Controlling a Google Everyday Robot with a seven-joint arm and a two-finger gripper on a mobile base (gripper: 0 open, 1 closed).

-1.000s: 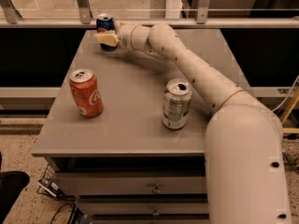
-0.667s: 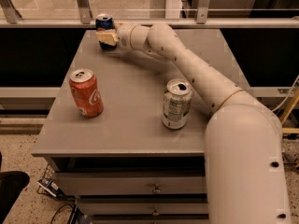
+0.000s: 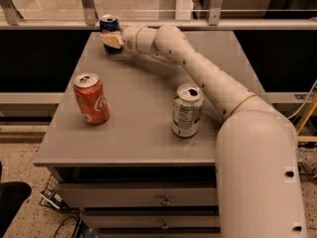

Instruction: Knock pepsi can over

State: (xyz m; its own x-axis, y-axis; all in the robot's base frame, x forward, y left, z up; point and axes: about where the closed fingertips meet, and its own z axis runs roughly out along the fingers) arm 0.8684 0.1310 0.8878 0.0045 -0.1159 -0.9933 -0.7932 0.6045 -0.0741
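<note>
The pepsi can (image 3: 108,25), dark blue with a silver top, stands upright at the far left corner of the grey table (image 3: 143,108). My gripper (image 3: 112,39) reaches across the table on the long white arm and is right against the can's front side, covering its middle. The can's logo is hidden behind the gripper.
An orange-red Coca-Cola can (image 3: 91,98) stands upright near the table's left edge. A silver and green can (image 3: 187,110) stands upright near the front, beside my arm. A glass railing (image 3: 148,14) runs behind the table. Drawers (image 3: 163,200) sit below the tabletop.
My gripper has closed on the pepsi can and moved slightly left with it, still overlapping its middle. The can still stands upright.
</note>
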